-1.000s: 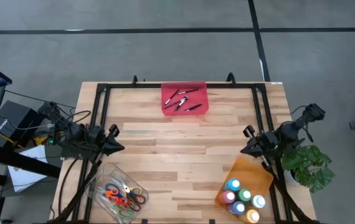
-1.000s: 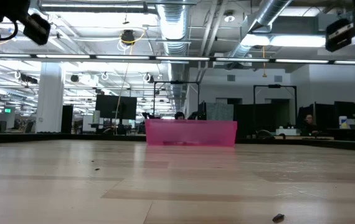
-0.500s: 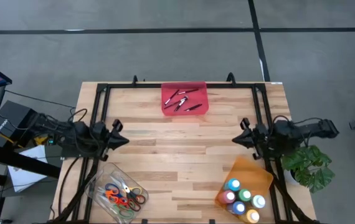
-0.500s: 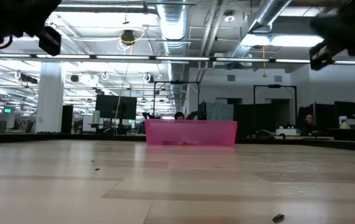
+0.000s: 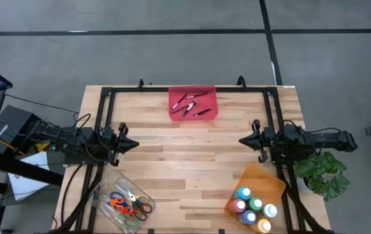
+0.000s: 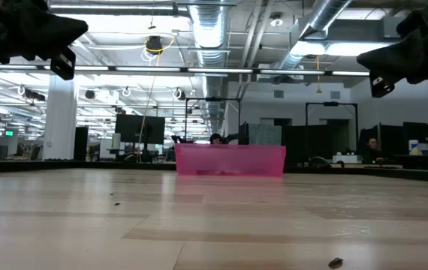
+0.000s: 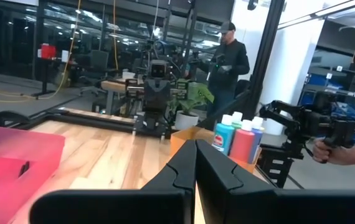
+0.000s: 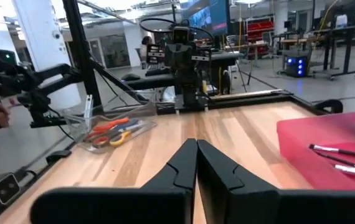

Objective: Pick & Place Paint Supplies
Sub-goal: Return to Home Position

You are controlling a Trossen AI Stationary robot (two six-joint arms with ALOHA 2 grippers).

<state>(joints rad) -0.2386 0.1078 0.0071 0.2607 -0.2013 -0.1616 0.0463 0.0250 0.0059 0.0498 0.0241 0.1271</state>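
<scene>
While the left gripper and right gripper each hover pinched closed, white-capped bottles fill the orange tray.

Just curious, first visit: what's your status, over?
Left end effector shut, empty, over table's left. Right end effector shut, empty, over table's right. Scissors in clear bin, brushes in red tray, bottles in orange tray. Nothing in the way.

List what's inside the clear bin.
Scissors with coloured handles, orange and red among them, piled in the bin. Their overlap hides the count and anything beneath.
</scene>
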